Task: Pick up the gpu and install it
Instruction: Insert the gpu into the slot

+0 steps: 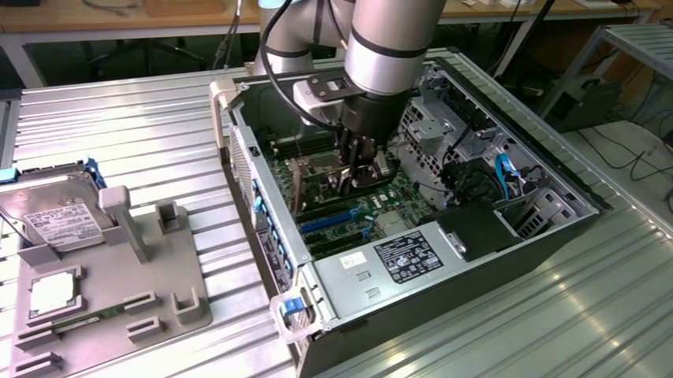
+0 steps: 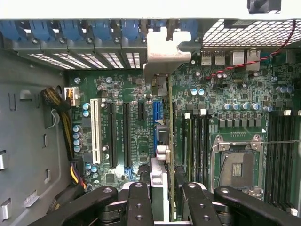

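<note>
The gpu hangs edge-on inside the open computer case, its silver end bracket close to the rear slot openings. Its thin board edge runs down over the motherboard, just beside the blue expansion slot. My gripper is shut on the card, with black fingers pressed on both of its faces. In the exterior view the gripper reaches down into the case with the gpu standing upright above the board. I cannot tell whether the card's lower edge touches a slot.
A power supply fills the case's near end; drive cages and cables crowd the exterior view's right. The processor socket and memory slots lie beside the card. A grey fixture outside holds a hard drive and a processor chip.
</note>
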Tool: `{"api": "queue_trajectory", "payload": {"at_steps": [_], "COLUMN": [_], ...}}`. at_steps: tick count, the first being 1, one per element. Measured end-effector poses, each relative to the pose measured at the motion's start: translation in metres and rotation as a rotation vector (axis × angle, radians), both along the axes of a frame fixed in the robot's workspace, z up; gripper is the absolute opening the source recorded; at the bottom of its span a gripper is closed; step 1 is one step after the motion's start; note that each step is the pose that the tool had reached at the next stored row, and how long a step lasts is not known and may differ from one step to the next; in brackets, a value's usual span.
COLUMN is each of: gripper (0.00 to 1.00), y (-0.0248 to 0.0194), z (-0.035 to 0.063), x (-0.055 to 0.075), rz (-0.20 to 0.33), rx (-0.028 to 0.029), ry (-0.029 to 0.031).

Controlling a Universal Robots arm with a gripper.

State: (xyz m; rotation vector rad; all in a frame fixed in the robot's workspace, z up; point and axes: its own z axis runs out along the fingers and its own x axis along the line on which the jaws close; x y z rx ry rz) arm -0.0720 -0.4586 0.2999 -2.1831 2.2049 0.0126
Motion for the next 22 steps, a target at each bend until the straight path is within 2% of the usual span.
{"api": "queue_trajectory", "payload": {"at_steps": [1, 2, 3, 5, 7, 9, 10, 11, 12, 13, 22], "gripper": [0.3, 0.3, 0.3, 0.3, 0.3, 0.3, 0.3, 0.3, 0.3, 0.3, 0.3], "y": [0.0, 0.0, 0.0, 0.0003, 0.0009, -0.0019, -0.0019, -0.0015, 0.002, 0.0038, 0.0041], "z": [-0.0035, -0.0075, -0.0094, -0.0177, -0.0276, -0.0309, -0.0361, -0.038, -0.0386, -0.0406, -0.0428], "x": [0.0, 0.0, 0.0, -0.003, -0.006, -0.006, -0.006, -0.007, -0.006, -0.006, -0.009], "rz": [0.011, 0.011, 0.011, 0.011, 0.011, 0.011, 0.011, 0.011, 0.01, 0.01, 0.01], "rx": [0.0001, 0.0006, 0.0008, 0.0008, 0.0007, 0.0008, 0.0008, -0.0095, -0.0431, -0.0436, -0.0447], "ry": [0.0001, 0.0292, 0.0533, 0.0409, 0.0407, 0.0407, 0.036, 0.0363, 0.0363, 0.0363, 0.0364]}}
